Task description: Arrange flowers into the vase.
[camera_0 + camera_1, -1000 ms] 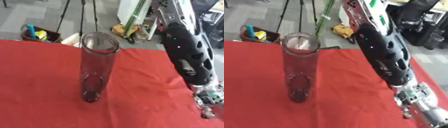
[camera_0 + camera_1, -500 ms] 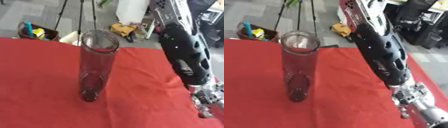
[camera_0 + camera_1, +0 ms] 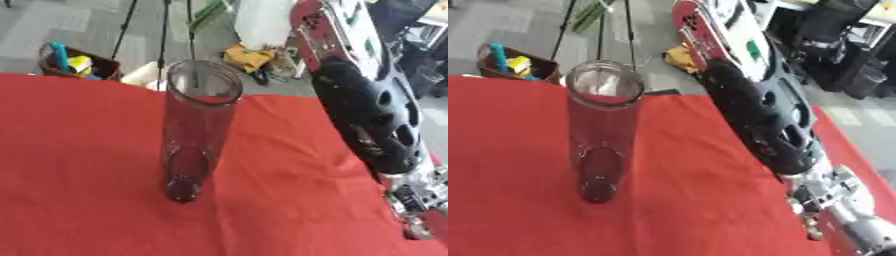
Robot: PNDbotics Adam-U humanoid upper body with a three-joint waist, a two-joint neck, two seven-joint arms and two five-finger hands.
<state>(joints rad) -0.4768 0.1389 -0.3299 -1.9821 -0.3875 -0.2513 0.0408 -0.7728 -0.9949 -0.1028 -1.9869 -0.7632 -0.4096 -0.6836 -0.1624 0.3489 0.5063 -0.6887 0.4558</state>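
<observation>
Since the earlier pictures the view has tilted a little and the whole scene sits slightly differently in the frame; the vase [image 3: 198,134] itself has not shifted on the table, and the right arm [image 3: 763,120] has kept its place along the right side.

The vase is a tall clear glass cylinder standing upright on the red tablecloth [image 3: 79,165], left of the middle of the table and well apart from the arm. Its open mouth faces up, and nothing shows inside it.

The right arm comes in from the near right corner, a black shell with round holes, and runs up from a silver joint toward the top edge. The hand itself is cut off at the top edge, so I cannot tell how its fingers stand or whether it has hold of anything. The left hand shows in neither view.

Beyond the far edge of the table lie a grey floor, a brown box [image 3: 74,64] with blue and yellow things in it at the far left, and thin dark tripod legs [image 3: 162,35].
</observation>
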